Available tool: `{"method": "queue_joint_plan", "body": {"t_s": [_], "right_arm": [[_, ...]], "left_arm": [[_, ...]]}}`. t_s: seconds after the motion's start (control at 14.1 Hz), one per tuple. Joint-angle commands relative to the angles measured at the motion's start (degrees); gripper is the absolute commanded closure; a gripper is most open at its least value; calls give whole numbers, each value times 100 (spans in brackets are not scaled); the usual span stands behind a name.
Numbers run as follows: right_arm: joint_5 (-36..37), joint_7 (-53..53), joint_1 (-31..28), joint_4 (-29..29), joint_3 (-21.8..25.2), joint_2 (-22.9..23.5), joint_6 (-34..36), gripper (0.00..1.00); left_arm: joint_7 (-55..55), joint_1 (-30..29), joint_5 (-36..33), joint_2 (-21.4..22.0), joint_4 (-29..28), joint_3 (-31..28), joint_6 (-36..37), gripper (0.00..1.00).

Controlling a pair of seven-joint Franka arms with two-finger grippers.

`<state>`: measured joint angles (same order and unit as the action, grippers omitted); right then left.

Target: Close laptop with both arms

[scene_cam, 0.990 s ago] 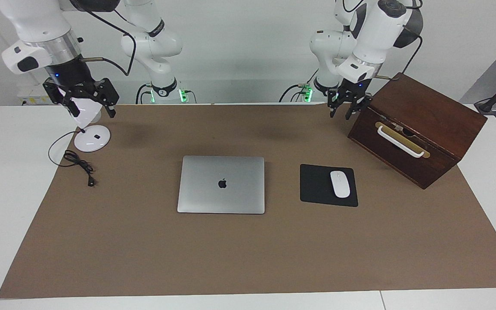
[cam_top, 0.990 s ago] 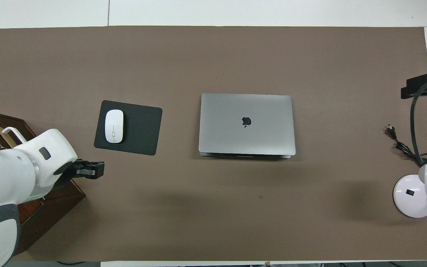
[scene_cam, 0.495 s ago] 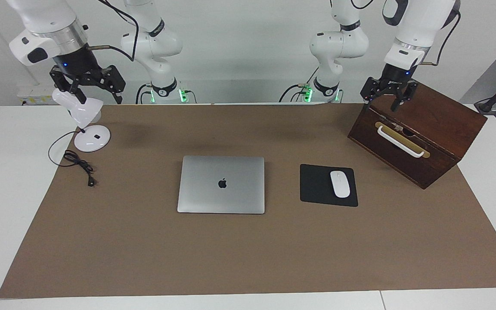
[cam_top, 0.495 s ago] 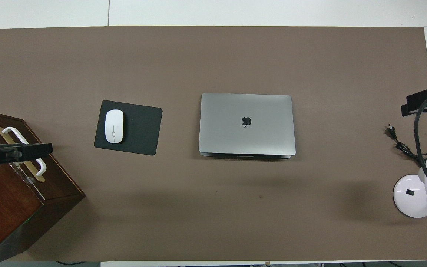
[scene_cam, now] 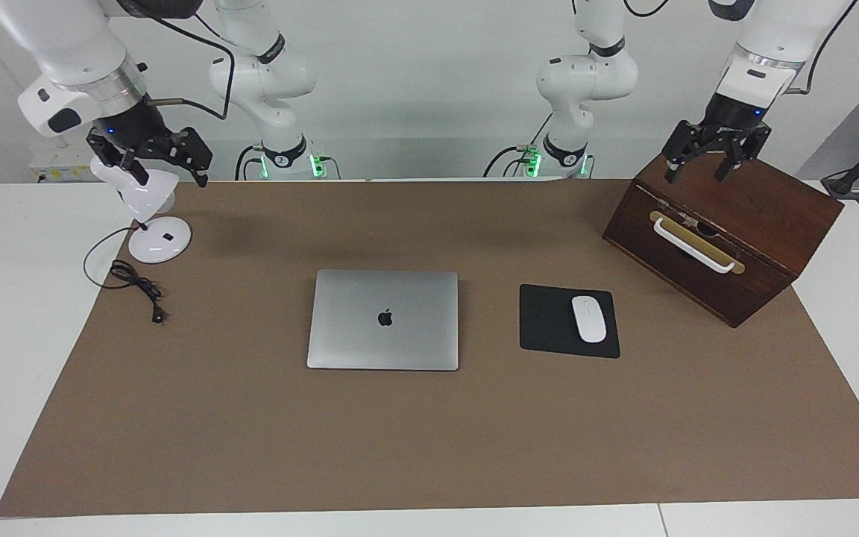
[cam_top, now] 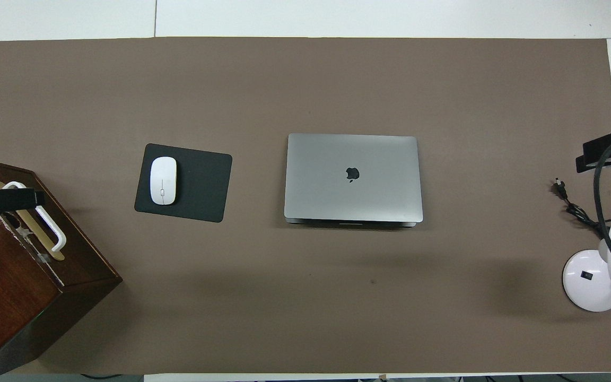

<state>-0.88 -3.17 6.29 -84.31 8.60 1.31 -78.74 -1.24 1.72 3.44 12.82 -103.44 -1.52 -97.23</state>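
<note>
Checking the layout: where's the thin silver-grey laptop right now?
The thin silver-grey laptop lies shut, mid-mat in both views, beside the black mouse pad, which lies toward the left arm's end.

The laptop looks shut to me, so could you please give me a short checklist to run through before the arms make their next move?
1. Laptop lid down flat, logo up: ok.
2. Nothing resting on the laptop: ok.
3. Left tool off the laptop, raised over the wooden box, jaws open and holding nothing: ok.
4. Right tool off the laptop, raised above the desk lamp, jaws open and holding nothing: ok.
5. Gap between the right tool and the lamp's head: cannot tell, they overlap in the facing view.
6. Mouse sitting on its mouse pad beside the laptop: ok.
</note>
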Motion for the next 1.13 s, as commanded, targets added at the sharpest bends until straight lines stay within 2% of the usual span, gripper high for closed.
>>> {"method": "queue_joint_plan", "body": {"t_s": [0.0,0.28,0.85,1.06], "right_arm": [[71,89,-5,-358,19,-175,-133,0],[71,98,-5,-349,19,-175,-133,0],[71,141,-14,-367,19,-184,-124,0],[150,264,-14,-367,45,-184,-133,0]], "left_arm": [[-34,-180,-62,-595,763,55,520,0],[-34,-119,-98,-807,712,64,512,0],[-34,-119,-106,-807,711,73,529,0],[27,-84,-511,-824,738,90,477,0]]}}
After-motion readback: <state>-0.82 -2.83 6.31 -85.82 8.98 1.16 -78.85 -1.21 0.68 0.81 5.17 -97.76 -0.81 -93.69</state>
